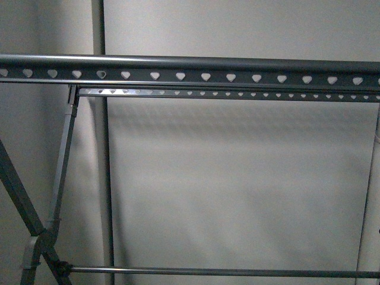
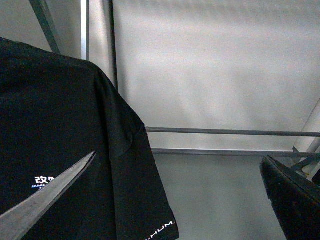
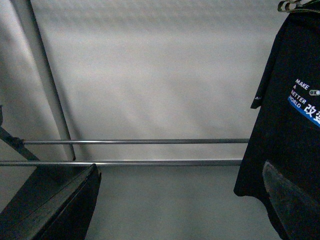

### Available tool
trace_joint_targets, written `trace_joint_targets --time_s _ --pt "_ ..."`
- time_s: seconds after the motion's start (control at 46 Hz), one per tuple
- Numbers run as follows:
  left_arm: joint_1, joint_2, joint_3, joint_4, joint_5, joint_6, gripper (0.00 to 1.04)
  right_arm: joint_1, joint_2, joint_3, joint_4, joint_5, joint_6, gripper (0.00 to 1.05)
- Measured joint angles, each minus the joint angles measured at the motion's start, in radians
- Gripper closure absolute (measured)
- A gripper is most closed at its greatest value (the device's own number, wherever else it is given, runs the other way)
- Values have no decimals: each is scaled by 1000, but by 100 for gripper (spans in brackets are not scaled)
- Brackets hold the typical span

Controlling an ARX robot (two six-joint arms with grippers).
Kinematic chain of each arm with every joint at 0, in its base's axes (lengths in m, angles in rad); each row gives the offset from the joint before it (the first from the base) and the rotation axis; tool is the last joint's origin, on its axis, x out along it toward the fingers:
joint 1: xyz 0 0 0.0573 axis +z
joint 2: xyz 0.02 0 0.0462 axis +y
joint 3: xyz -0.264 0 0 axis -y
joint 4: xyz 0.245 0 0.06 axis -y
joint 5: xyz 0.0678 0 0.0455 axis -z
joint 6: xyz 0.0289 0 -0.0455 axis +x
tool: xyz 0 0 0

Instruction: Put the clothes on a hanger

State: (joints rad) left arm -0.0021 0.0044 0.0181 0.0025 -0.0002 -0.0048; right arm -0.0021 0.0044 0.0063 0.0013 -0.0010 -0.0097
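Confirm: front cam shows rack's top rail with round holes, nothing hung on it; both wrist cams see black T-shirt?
The holes are heart-shaped, not round; the front view shows them along the top rail. Rest stands: nothing hung on it, black T-shirt in both wrist views.

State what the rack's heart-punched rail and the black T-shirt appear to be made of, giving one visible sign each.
Rail: likely painted or coated metal, grey, semi-gloss; a highlight runs along its top and the holes are cleanly punched.
T-shirt: soft knit fabric, probably cotton, matte; it drapes in folds without shine.
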Motion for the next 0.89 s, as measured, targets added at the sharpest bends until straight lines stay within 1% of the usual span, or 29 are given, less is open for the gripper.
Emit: trace_joint_targets --time_s 0.761,0.783,0.826,0.848,0.891 --pt "0 0 0 0 0 0 7 0 0 0 0 0 0 7" --pt "3 3 1 -2 11 -5 7 0 0 0 0 0 0 7" --pt "42 37 7 2 100 -38 7 0 0 0 0 0 0 7" --pt "87 111 26 16 139 -84 7 0 0 0 0 0 0 7" --pt "142 227 68 23 119 -151 7 0 0 0 0 -3 0 7"
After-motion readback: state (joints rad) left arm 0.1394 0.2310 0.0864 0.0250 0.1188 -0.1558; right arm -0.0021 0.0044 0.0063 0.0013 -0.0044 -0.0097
